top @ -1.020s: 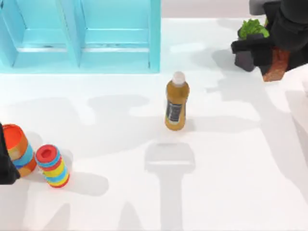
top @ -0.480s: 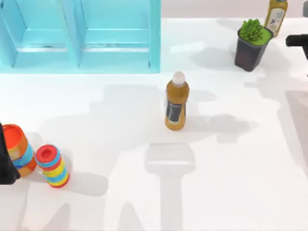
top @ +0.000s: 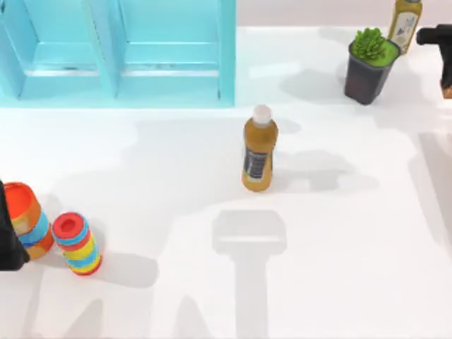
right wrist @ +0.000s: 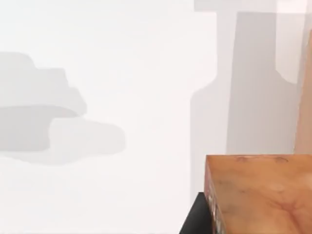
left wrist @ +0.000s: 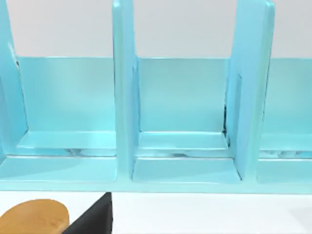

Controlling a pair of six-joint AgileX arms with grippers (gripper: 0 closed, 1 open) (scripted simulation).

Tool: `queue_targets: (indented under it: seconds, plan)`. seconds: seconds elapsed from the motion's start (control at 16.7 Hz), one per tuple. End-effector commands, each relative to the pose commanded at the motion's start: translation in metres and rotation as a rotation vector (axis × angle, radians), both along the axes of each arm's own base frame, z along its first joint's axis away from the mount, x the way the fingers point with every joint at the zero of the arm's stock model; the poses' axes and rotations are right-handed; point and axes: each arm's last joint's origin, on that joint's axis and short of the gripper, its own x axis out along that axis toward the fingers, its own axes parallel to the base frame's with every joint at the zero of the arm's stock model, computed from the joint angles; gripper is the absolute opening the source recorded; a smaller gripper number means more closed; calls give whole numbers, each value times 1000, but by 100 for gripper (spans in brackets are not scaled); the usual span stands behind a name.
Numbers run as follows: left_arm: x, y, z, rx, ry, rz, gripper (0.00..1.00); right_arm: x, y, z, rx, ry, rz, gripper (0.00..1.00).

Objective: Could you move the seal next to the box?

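The seal is a reddish-brown block with a tan base, seen close up in the right wrist view. My right gripper is shut on it, held above the table at the far right edge. There, a sliver of the seal shows below the dark gripper. The box is a large cyan open-fronted box at the back left, far from the seal; its compartments face the left wrist camera. My left arm is parked at the left edge.
An amber bottle stands upright mid-table. A potted green plant and a second bottle stand at the back right. Two striped multicoloured cylinders stand by the left arm.
My right gripper has carried the seal away from the potted plant toward the right edge, uncovering the plant and the back bottle. The left arm has not moved.
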Motion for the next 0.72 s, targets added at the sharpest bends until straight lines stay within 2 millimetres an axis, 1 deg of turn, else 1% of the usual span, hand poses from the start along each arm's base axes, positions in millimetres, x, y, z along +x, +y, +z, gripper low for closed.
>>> queue_targets:
  seconds: [0.12,0.3,0.48,0.6,0.72]
  plan:
    - [0,0,0,0,0,0,100,5,2,-1,24,-59,11,0]
    - [0,0,0,0,0,0,100,8,8,-17,37,-79,18,0]
    - [0,0,0,0,0,0,100,1,9,-43,10,-5,7,0]
    - [0,0,0,0,0,0,100,-6,7,-61,-26,80,-7,0]
    - [0,0,0,0,0,0,100,-12,3,-74,-57,151,-17,0]
